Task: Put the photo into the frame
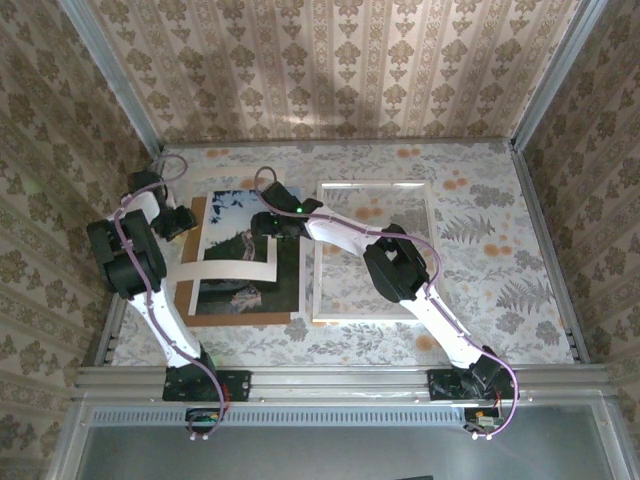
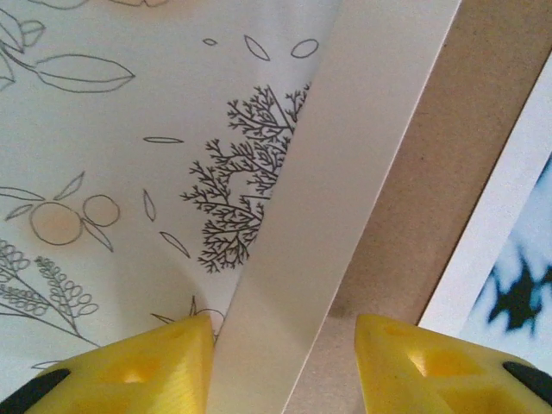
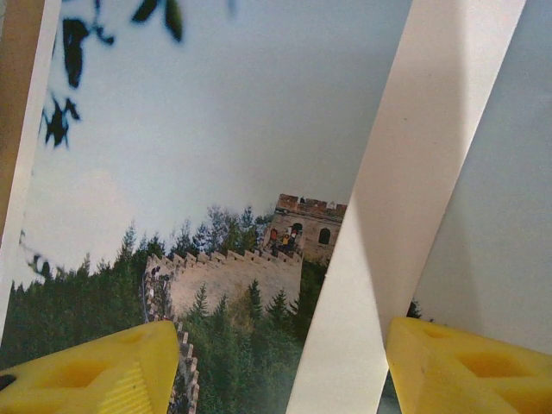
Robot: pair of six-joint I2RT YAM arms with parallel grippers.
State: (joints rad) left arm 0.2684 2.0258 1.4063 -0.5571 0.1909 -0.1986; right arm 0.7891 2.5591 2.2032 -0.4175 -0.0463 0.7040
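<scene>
Top external view: the photo point(image 1: 232, 240) lies on a brown board point(image 1: 240, 319) left of the frame point(image 1: 375, 185). Left claw point(image 2: 283, 332) and right claw point(image 3: 280, 332) each stand parted astride a white mat strip point(image 2: 345, 172), apparently ungripped.

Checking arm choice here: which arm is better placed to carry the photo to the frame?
Probably right: the right gripper hovers over the photo, beside the frame. The left gripper straddles the white mat on the far side.
</scene>
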